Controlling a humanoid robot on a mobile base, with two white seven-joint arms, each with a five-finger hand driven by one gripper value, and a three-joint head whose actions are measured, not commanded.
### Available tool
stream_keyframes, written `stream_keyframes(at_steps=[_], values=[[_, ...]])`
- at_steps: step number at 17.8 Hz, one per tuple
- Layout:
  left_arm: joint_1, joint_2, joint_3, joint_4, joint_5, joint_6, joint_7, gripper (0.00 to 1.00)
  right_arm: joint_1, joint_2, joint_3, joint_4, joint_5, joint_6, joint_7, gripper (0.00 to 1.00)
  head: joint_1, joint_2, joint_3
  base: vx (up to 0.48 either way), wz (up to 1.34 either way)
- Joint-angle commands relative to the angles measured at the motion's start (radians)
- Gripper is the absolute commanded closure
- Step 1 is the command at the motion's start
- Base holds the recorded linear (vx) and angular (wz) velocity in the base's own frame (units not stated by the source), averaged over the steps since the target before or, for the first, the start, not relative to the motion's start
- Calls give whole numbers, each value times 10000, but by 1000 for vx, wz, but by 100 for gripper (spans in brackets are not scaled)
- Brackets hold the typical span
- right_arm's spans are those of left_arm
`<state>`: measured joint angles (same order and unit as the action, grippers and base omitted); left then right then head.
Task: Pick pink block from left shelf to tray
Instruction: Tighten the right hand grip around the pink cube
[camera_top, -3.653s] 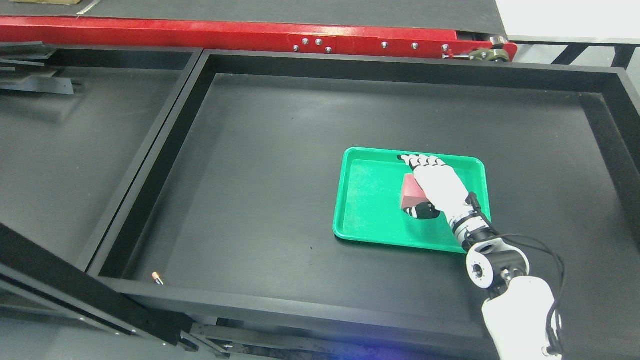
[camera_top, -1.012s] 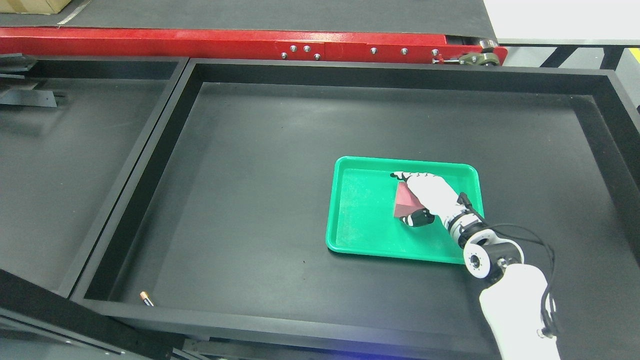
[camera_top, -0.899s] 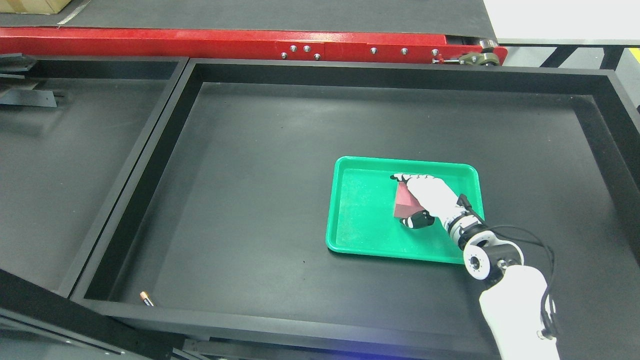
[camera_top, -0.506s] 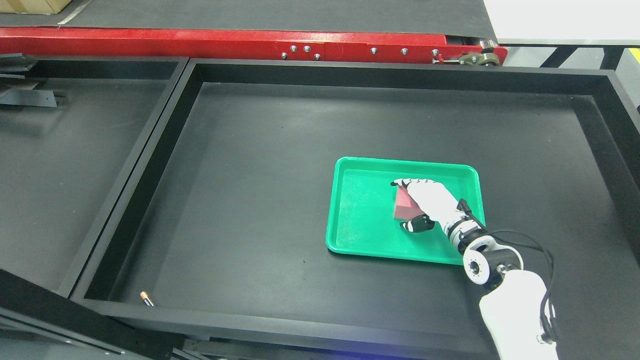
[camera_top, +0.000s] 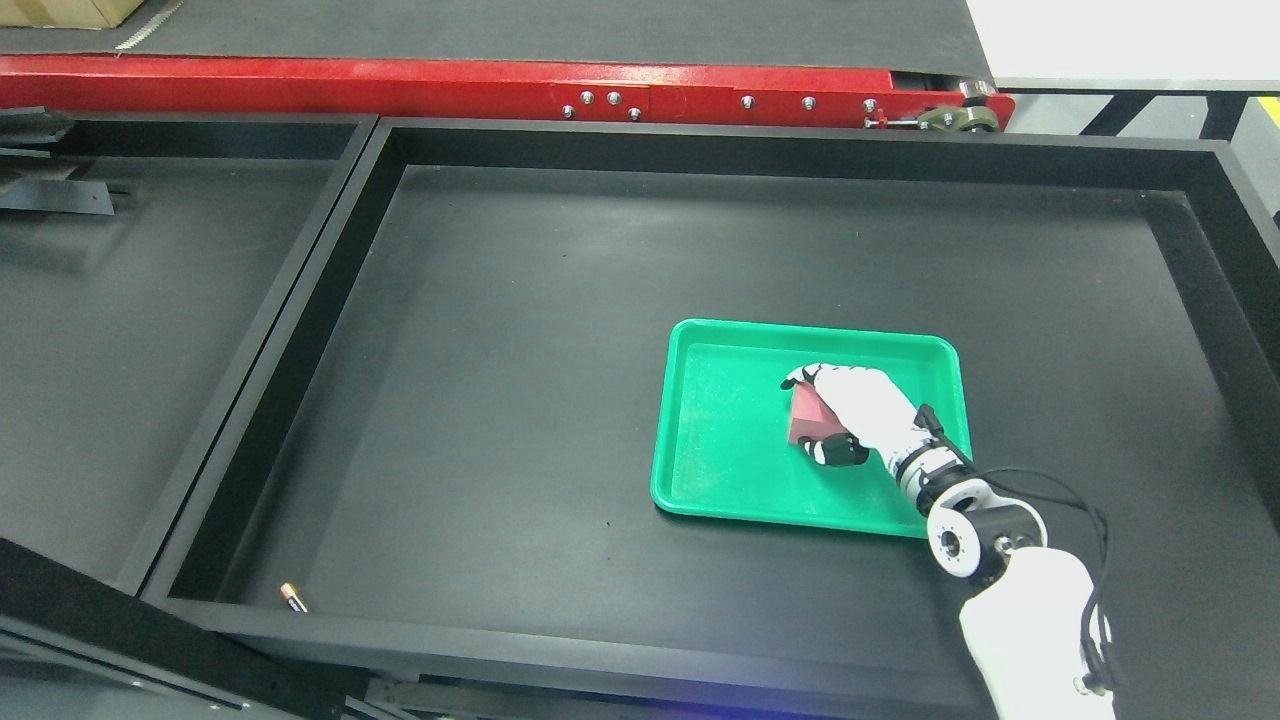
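hand: right hand, lower right of frame, fingers wrapped over the pink block, thumb under its lower edge
block: inside the green tray, right of tray centre; resting or just lifted, cannot tell
left hand: out of view
step: release, likely near task end
risk 1: opening while block is tilted, so it tips or rolls toward tray rim
risk 2: fingers snag block on pull-back and drag it out
risk 3: wrist knocks tray's near rim, shifting it on the black table
stray: small battery, lower left, well apart

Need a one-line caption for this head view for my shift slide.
Right hand holds the pink block low over the green tray inside the black bin.
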<state>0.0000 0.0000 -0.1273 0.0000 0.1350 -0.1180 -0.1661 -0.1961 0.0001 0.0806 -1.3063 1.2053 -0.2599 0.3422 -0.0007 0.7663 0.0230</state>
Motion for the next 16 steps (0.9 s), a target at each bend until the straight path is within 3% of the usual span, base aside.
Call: stream_keyframes(at_steps=[1,5,16], values=[[199,175,0,-175,0,-1,4,0,44,-175,-177,24,19,-161,60,71,0,0,0,0,0],[199,175,0,-175,0,-1,4,0,44,-175,-376,9,-164,-315,-77,94,0,0,0,0,0],[199,175,0,-175,0,-1,4,0,29,-175,-1066,-389,-1115,-896,-722,97,0,0,0,0,0]])
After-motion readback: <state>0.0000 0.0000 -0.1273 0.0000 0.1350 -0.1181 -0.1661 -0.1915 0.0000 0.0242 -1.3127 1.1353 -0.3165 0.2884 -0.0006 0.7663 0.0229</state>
